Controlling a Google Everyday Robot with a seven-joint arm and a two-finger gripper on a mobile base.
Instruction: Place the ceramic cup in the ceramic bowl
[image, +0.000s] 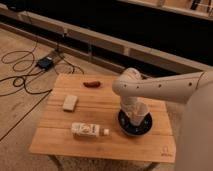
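Fingers of the gripper (134, 114) are hidden behind the arm's wrist, so whether they are spread or closed cannot be told. The gripper sits at the end of the white arm (165, 87), which reaches in from the right side of the view and bends down over the right half of the table (95, 107).

Position of the task items:
- The cup (139, 114) is pale and slightly tapered. It stands directly below the wrist, tilted a little, with its open rim facing up and toward the right edge of the table.
- The cup's lower part lies within the rim of the bowl (134, 125). Whether its base touches the bowl's floor cannot be told.
- The bowl is black and round. It rests on the table near the right edge, closer to the front edge than to the back edge.
- The cup is just below the gripper; contact between them cannot be confirmed.

Other items on the table:
- A white labelled bottle (89, 130) lies on its side near the front edge, left of the bowl and apart from it.
- A pale rectangular block (70, 102) lies toward the left edge.
- A small red item (92, 84) lies near the back edge.

On the floor beyond the back left corner, black cables (20, 70) run to a small dark box (45, 63).
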